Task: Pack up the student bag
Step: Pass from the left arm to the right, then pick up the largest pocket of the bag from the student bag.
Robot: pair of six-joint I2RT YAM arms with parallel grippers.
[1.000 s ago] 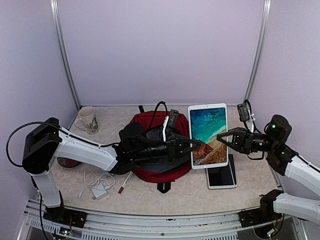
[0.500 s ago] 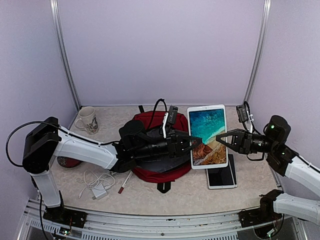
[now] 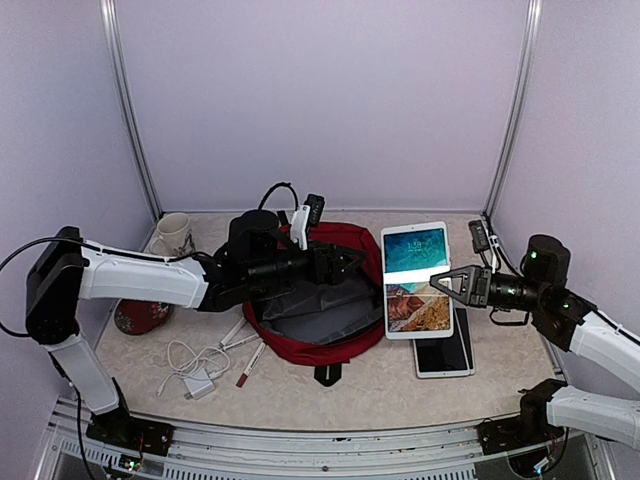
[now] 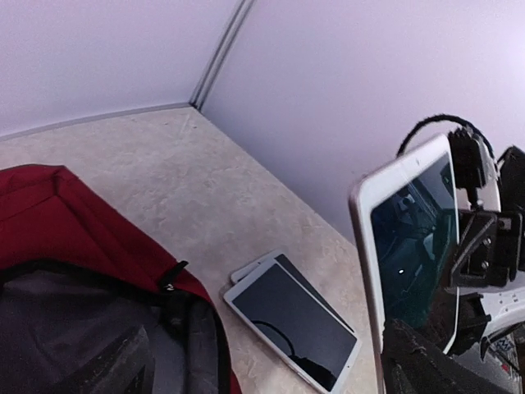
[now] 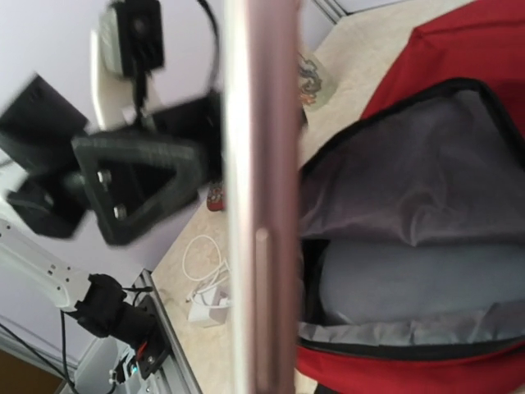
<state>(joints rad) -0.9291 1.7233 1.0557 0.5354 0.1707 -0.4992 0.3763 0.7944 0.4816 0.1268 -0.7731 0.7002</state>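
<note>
Student bag: the student bag (image 3: 312, 352) lay flat in the middle of the table (image 3: 400, 388), dark red, its mouth unzipped and the grey lining showing.
Left gripper: the left gripper (image 3: 350, 266) hung over the bag's open mouth, its two fingers spread wide apart and closed on nothing.
Right gripper: the right gripper (image 3: 438, 283) was clamped onto the right edge of the tablet (image 3: 412, 285).
Tablet: white-framed with its screen lit, it was held up off the table just to the right of the bag. I could not tell whether it touched the fabric.
Under the tablet: two flat dark-screened devices (image 3: 445, 355) lay stacked on the table.
Left side: a mug (image 3: 172, 236) stood at the back corner, and nearer me were a red round thing (image 3: 138, 316), a white charger (image 3: 200, 382) with its cable, and some pens (image 3: 248, 362) beside the bag.
</note>
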